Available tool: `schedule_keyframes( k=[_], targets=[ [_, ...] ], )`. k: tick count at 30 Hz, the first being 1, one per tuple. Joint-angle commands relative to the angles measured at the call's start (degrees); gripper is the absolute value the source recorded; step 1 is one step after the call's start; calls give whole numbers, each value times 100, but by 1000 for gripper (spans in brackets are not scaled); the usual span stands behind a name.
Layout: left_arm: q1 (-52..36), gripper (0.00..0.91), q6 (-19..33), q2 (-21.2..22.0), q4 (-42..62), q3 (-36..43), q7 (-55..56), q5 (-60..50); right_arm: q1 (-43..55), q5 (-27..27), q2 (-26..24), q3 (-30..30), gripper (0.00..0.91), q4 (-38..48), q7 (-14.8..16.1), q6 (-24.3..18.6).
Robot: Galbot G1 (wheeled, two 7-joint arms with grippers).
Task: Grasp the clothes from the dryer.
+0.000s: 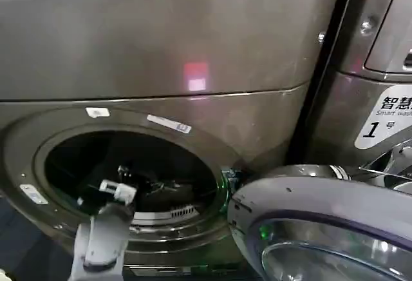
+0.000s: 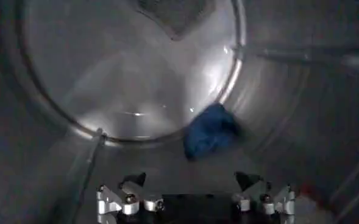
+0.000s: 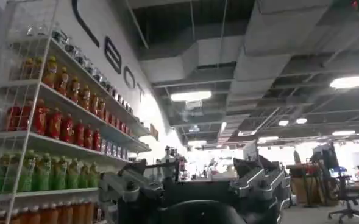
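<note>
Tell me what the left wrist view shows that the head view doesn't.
The left wrist view alone shows a crumpled blue cloth lying in the drum ahead of the left gripper's open fingers. The head view alone shows the dryer's front panel, its open door and a neighbouring machine. Both show the left gripper reaching into the drum.

Second machine point(image 1: 380, 100) with numbered label point(image 1: 386, 123) at right; shelves point(image 3: 63, 140) of bottled drinks point(image 3: 57, 125); ceiling lights point(image 3: 191, 96)

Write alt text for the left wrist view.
A crumpled blue cloth lies inside the dryer's metal drum, near the back wall. The left gripper points into the drum with its fingers spread open, short of the cloth and holding nothing.
</note>
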State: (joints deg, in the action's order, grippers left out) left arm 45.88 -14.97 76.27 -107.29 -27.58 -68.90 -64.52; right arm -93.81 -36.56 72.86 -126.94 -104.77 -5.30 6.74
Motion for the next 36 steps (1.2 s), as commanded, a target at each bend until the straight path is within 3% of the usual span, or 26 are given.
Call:
schedule_keyframes(
  k=[1, 8, 16, 36],
  targets=[
    [-796, 907, 3379, -720, 804, 643, -837, -224, 33, 10, 16, 36, 907, 62, 12, -10],
    [-816, 907, 3278, -778, 1106, 725, -839, 362, 50, 24, 8, 71, 907, 76, 4, -8],
    [-806, 907, 2814, -789, 1497, 964, -839, 1352, 78, 131, 23, 120, 907, 94, -11, -8],
    [-867, 907, 2378, -480, 2807, 961, -832, 989, 157, 244, -7, 248, 907, 109, -7, -2]
  ],
)
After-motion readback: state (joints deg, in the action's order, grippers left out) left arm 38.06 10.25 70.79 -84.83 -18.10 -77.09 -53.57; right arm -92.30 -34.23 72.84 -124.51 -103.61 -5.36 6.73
